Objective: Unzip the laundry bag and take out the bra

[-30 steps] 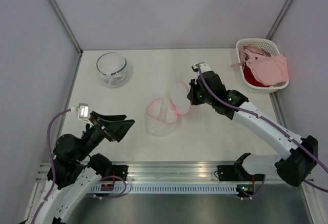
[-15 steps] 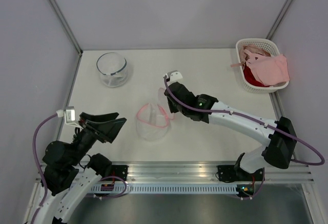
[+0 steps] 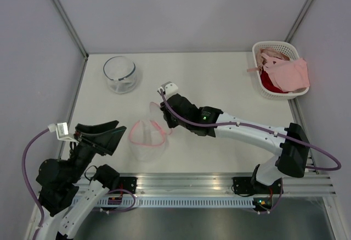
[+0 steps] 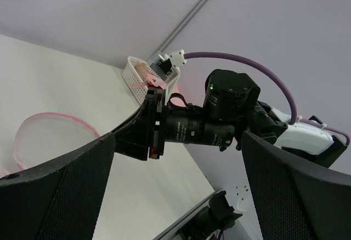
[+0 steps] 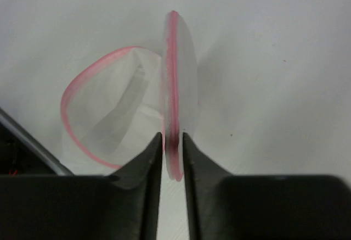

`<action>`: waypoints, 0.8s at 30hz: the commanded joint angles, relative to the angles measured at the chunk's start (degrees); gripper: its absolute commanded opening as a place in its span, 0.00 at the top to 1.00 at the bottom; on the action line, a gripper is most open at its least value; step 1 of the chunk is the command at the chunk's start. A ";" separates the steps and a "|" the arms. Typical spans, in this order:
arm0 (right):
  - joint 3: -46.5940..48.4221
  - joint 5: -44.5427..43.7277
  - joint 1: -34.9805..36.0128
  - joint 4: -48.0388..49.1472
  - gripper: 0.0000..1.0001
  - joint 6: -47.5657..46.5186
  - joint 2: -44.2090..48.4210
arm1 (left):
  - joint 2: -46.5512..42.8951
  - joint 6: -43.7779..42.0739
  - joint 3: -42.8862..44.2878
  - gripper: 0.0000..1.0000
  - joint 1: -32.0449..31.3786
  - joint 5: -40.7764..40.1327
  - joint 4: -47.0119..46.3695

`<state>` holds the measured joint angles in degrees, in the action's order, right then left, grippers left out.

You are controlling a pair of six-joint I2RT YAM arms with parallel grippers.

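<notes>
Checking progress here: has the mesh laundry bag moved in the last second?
Yes. The laundry bag has slid left and nearer the arm bases, farther from the white basket.

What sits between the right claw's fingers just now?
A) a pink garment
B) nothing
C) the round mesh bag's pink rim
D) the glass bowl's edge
C: in the wrist view, the right claw has a finger on each side of the upright pink rim of the laundry bag.
</notes>
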<state>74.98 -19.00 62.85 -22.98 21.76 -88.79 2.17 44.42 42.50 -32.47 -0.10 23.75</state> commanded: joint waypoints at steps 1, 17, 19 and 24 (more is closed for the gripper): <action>-1.75 10.55 0.87 8.19 0.69 -1.11 1.52 | -0.50 -1.89 1.53 0.00 0.21 -1.57 0.51; -12.58 26.28 -4.31 18.25 0.63 4.96 7.40 | -0.86 -1.45 2.06 0.00 0.21 -2.63 2.01; -10.13 15.28 -4.40 11.08 0.61 4.96 7.41 | -0.77 -1.36 1.88 0.00 0.13 -2.54 2.09; -9.05 7.47 -9.82 5.83 0.52 6.89 4.42 | 0.02 -0.83 1.71 0.00 0.21 -2.19 1.92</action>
<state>64.42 -5.10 56.69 -14.22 26.87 -83.72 2.07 44.42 43.83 -32.47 -1.72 25.28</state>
